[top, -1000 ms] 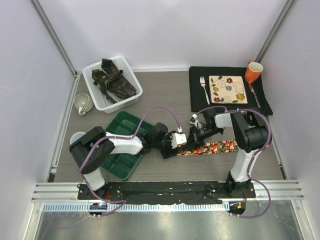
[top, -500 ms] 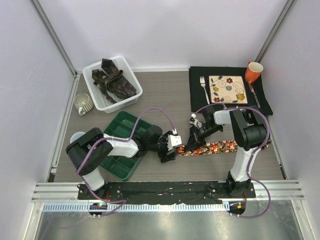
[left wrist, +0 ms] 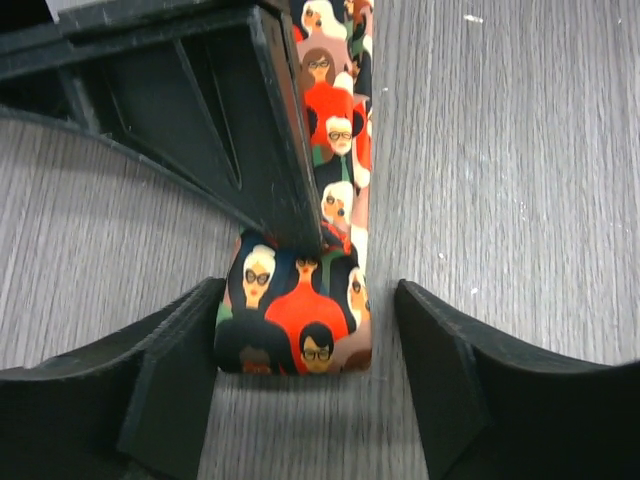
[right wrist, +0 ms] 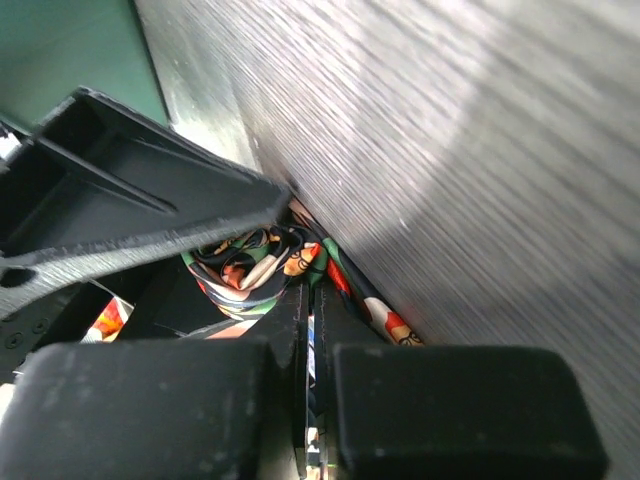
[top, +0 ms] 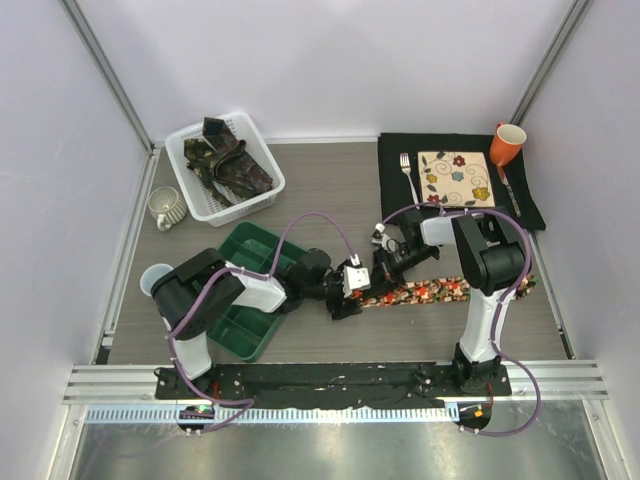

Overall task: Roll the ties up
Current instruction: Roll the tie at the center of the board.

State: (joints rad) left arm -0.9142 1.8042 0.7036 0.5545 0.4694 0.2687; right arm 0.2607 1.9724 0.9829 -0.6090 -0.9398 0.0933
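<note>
My left pincer (left wrist: 308, 335) stands apart, one finger (left wrist: 170, 385) on each side of the near end of the red-orange tie (left wrist: 300, 320), which lies on the grey wood table (left wrist: 520, 150). That end looks doubled over on itself, and its print is of small faces in glasses. One finger sits just beside the fabric, whether touching I cannot tell; the other stands clear of it. Just past that end, a black finger of my right pincer (right wrist: 310, 335) rests on the tie. Seen from my right wrist, its two pads (right wrist: 150, 410) are drawn together with only a thin slit between them. A strip of tie is caught in that slit, so I take this pincer as clamped on the fabric. From above, both pincers meet near the middle of the table, and the tie runs flat from them away to my right. Beyond my left arm lies a green tray (top: 250, 250). Farther off on the left a white basket (top: 245, 205) holds the dark ties (top: 230, 160), with a grey mug (top: 167, 207) just beside it. Far right, a black mat (top: 398, 205) carries a floral plate (top: 456, 178), a fork (top: 408, 175) beside the plate, and an orange mug (top: 507, 143) at the mat's far corner.
</note>
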